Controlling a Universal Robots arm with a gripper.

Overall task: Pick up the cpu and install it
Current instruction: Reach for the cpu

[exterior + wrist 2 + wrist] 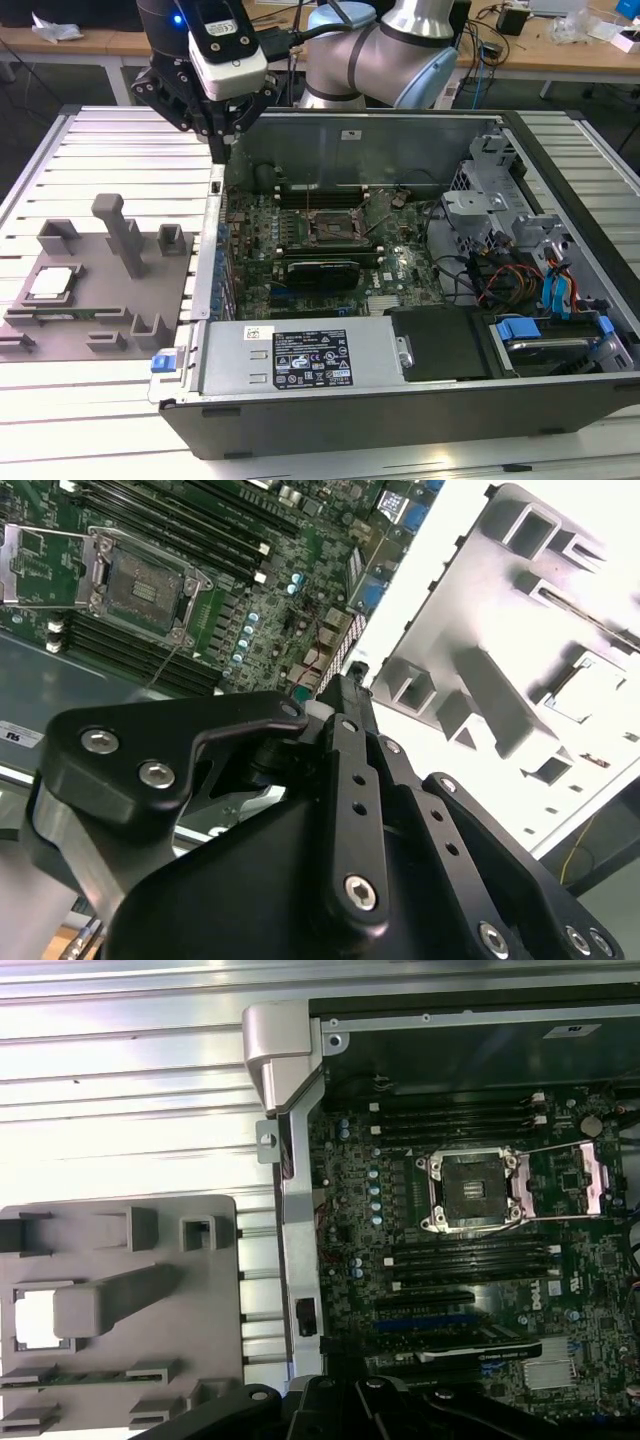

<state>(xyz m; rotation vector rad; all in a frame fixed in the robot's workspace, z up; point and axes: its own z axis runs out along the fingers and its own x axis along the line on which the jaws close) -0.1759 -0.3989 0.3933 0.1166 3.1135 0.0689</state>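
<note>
The silvery-white square cpu [52, 283] lies in a recess of the grey plastic fixture [100, 292]. The black pincer [222, 150] hangs closed, holding nothing, over the open black metal computer case [400, 420].

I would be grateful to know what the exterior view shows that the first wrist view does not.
The exterior view adds the arm, the power supply and the drive bay. The first wrist view adds a silvery plate beside the socket. Both share the cpu lying in the grey fixture and the empty socket.
</note>
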